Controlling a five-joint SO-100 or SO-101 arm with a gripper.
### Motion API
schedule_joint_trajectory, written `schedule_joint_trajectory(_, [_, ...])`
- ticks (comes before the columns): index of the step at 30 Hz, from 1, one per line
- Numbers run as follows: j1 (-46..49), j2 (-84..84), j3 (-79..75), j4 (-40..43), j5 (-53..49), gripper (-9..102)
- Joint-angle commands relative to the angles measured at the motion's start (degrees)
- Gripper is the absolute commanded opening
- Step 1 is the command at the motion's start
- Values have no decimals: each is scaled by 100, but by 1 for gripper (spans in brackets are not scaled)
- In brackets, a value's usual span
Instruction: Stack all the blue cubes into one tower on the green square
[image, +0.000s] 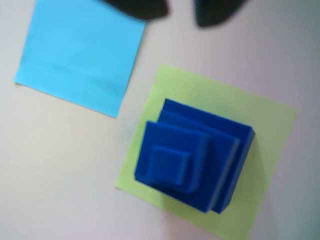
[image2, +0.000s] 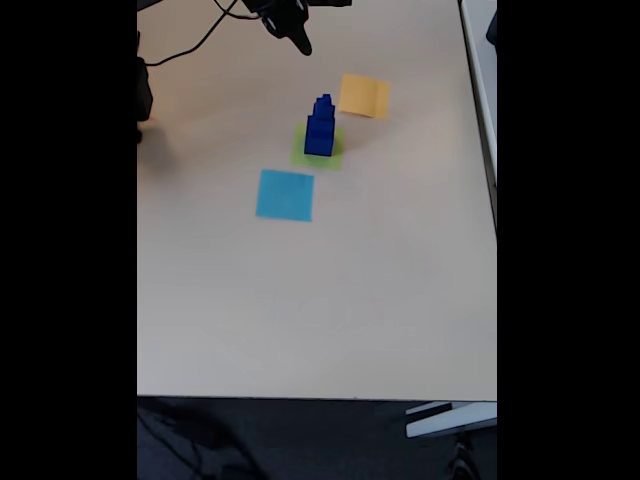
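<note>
We see the cubes (image: 192, 160) towered on the green square (image: 270, 130) — gripper (image2: 298, 40) above, spread, empty; a careless sweep could topple them.

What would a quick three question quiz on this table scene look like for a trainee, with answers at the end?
1. True or false: the tower of blue cubes stands on the light-blue square.
2. In the fixed view, which paper square lies nearest the bottom edge: A green, B orange-yellow, C light-blue?
3. Fill in: in the wrist view the smallest cube sits at the ____ of the tower.

Key
1. False; it stands on the green square.
2. C; the orange-yellow square lies farthest up.
3. Top; the smallest cube crowns the stack, and the gripper hangs apart from it.
</note>
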Motion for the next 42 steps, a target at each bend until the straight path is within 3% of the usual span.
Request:
schedule_joint_trajectory(1, [9,606,70,53,-246,0])
schedule_joint_trajectory(6, [-35,1354,1081,-202,-299,0])
schedule_joint_trajectory(27, [-114,4641,6592,-3551,-1327,0])
schedule_joint_trajectory(42, [53,6064,9000,-5010,-2092,0])
